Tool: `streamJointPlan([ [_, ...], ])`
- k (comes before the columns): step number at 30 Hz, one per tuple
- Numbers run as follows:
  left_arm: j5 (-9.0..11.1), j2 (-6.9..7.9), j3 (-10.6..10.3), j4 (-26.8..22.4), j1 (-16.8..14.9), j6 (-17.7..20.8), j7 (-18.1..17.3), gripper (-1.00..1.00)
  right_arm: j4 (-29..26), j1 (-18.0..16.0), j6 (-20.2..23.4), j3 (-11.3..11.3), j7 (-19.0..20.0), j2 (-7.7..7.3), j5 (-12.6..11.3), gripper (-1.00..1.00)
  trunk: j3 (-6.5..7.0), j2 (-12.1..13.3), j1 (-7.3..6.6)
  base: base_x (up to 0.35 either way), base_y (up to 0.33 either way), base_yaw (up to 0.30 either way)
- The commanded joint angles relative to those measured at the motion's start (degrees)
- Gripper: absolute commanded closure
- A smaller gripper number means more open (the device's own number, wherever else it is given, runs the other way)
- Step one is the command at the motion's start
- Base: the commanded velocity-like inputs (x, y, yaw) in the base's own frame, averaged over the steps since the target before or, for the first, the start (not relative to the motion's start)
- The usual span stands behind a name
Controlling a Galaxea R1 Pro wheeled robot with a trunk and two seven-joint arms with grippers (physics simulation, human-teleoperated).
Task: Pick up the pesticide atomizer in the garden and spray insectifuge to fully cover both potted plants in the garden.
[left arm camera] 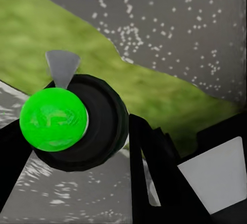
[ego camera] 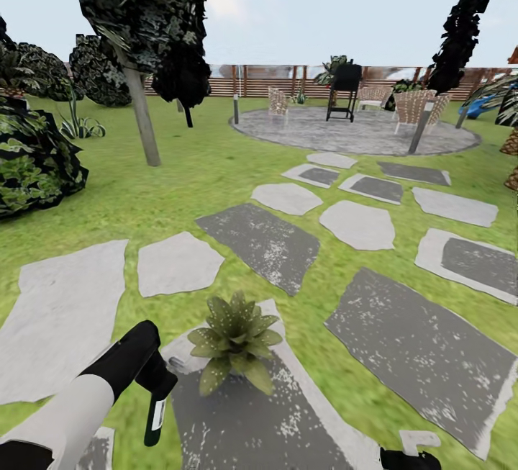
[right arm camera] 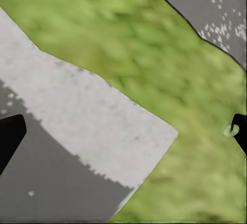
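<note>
Closest to the head camera, the left gripper [ego camera: 155,383] was clamped on the pesticide atomizer [ego camera: 155,412], which hung down from it, white label facing out, just beside the potted plant [ego camera: 234,341]. That plant sat on a dark stepping slab [ego camera: 288,427] in the lawn [ego camera: 208,168]. From the left wrist, the atomizer's green-lit top [left arm camera: 53,119] showed between the black fingers [left arm camera: 154,172]. Low at the frame edge, the right gripper [ego camera: 410,460] hovered over grass and slab; its fingers stood apart.
</note>
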Motion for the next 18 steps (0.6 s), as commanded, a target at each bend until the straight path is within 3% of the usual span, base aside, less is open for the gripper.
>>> streamJointPlan([
  [1, -0.5, 0.05, -0.2, -0.1, 0.0, 0.2, -0.6, 1.00, 0.0, 0.0, -0.1, 0.5, -0.1, 0.04, -0.5, -1.00, -0.05, 0.0, -0.04, -0.255, -0.184, 0.000],
  [10, -0.5, -0.04, -0.2, -0.1, 0.0, 0.3, -0.6, 1.00, -0.1, 0.0, -0.1, 0.6, -0.1, 0.26, -0.6, -1.00, -0.05, 0.0, -0.04, -0.265, -0.173, 0.013],
  [18, -0.5, 0.26, -0.2, 0.0, 0.0, 0.3, -0.6, 1.00, -0.1, 0.0, -0.2, 0.6, -0.1, 0.27, -0.6, -1.00, -0.05, 0.0, -0.04, -0.056, -0.245, 0.243],
])
